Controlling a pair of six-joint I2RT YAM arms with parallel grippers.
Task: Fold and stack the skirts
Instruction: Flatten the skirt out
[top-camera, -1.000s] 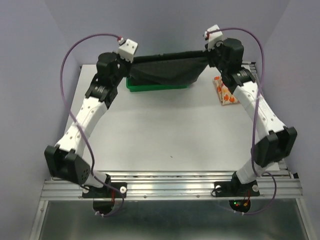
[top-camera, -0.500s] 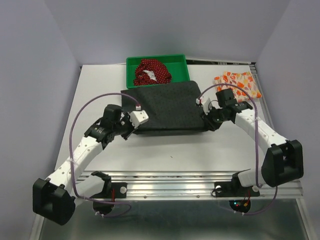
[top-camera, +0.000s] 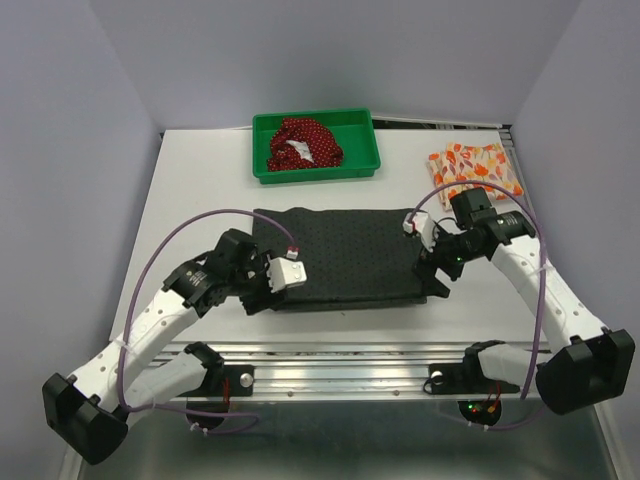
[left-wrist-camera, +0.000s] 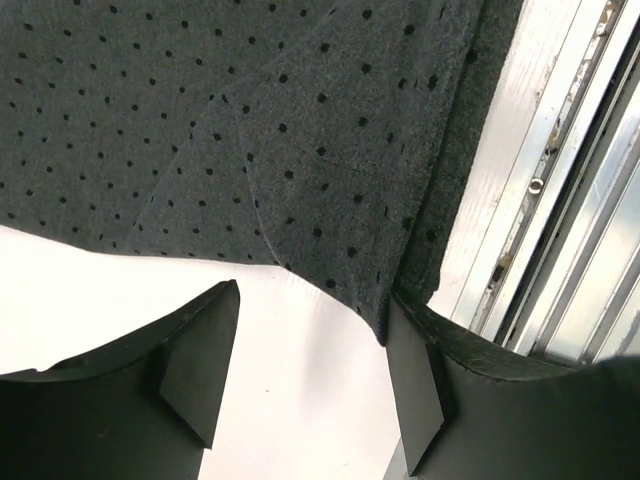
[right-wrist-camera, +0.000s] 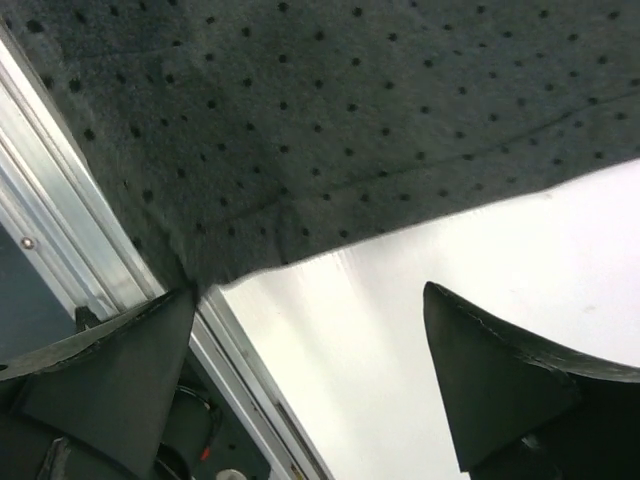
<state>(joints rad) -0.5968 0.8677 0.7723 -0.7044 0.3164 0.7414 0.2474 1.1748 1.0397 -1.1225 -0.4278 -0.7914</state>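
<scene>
The left end effector (left-wrist-camera: 310, 308) has its fingers wide apart at the near left corner of the grey skirt (top-camera: 345, 255), holding nothing. The grey skirt lies flat on the tabletop (top-camera: 200, 190) by the near edge. The red skirt (top-camera: 305, 143) sits bunched in the green tray (top-camera: 366, 166) at the far edge. The right end effector (right-wrist-camera: 308, 295) is wide too, at the near right corner. The orange skirt (top-camera: 475, 168) lies near the far right corner

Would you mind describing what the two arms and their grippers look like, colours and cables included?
Both arms have white links and black joints: left arm, right arm. A purple cable loops along each. A small white camera box sits at each wrist. The left gripper and right gripper have matte black, wedge-shaped fingers. No markings show.
</scene>
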